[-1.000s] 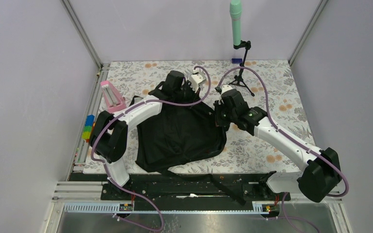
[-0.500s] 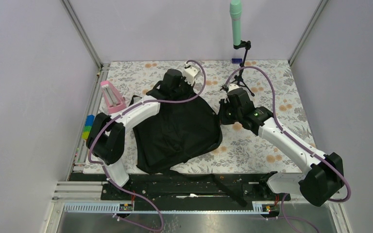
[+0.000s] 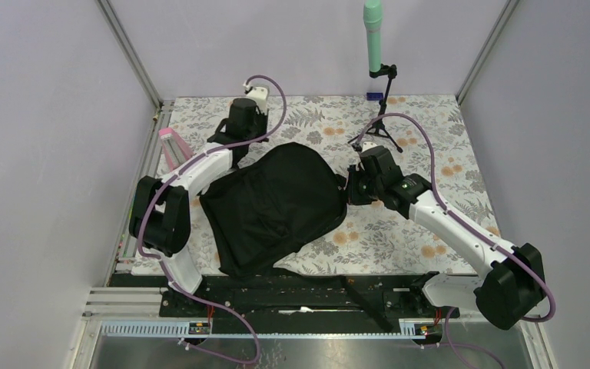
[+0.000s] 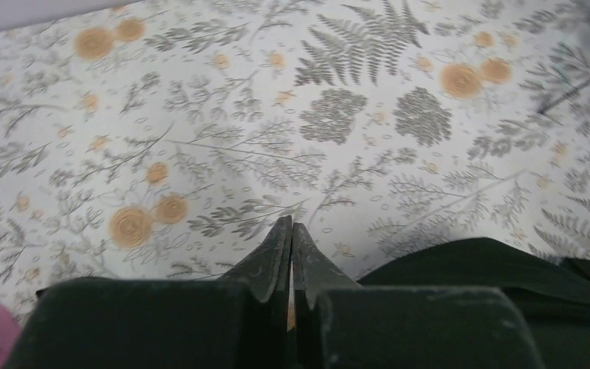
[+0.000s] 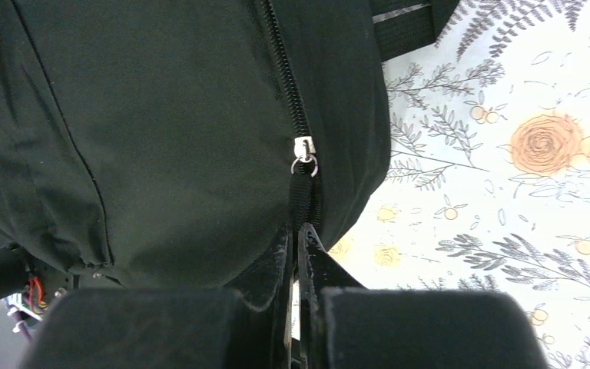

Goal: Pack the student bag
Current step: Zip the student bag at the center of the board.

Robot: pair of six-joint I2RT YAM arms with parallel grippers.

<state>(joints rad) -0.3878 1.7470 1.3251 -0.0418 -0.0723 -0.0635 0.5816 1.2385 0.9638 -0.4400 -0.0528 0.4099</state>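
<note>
Left tool [image 4: 292,238], closed and empty, has swung off the bag [image 3: 276,204] toward the far-left of the table [image 3: 430,138], while my right tool [image 5: 298,242] stays pinched on the zip pull [image 5: 304,181] at the bag's right edge, so I judge the bag, lying mid-table, looks zipped.

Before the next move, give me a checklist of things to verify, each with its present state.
1. Right hand shut on the black zipper pull strap of the large black fabric backpack: ok.
2. Left hand steadying the backpack: not ok. It is shut on nothing, over the floral tablecloth.
3. Silver zipper slider seated on its track: ok.
4. Compartment open for packing: not ok, it looks zipped.
5. Black tripod stand apart from the right hand: ok, though near.
</note>
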